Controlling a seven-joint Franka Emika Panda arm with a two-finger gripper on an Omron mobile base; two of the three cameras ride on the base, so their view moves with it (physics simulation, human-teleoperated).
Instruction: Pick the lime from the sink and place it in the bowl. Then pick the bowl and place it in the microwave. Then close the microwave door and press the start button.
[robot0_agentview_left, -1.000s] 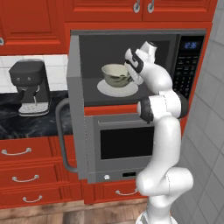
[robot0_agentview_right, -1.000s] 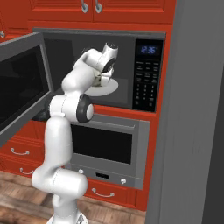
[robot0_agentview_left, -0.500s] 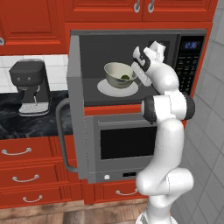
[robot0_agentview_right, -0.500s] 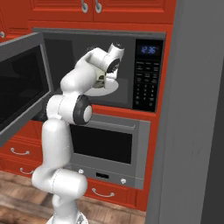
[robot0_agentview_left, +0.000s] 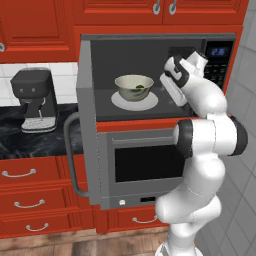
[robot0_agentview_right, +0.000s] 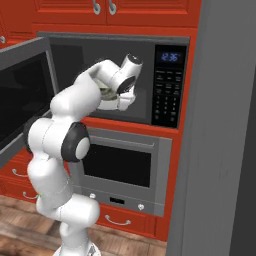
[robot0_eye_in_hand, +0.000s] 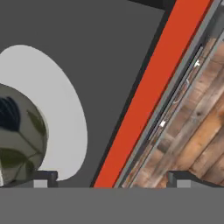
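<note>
Left base view: pale cream-green glossy bowl (robot0_agentview_left: 134, 87) with small dark-green lime (robot0_agentview_left: 138, 88) inside, on flat white plate (robot0_agentview_left: 120, 102) within grey steel microwave (robot0_agentview_left: 150, 50); tool (robot0_agentview_left: 170, 90) released, just right of bowl.

A second ago the pincer (robot0_agentview_left: 169, 88) was closed on the rim of the bowl (robot0_agentview_left: 134, 87); now its jaws stand wide and it has let go. It has drawn back to the bowl's right, clear of it, toward the microwave (robot0_agentview_left: 165, 55) opening's right side.
</note>
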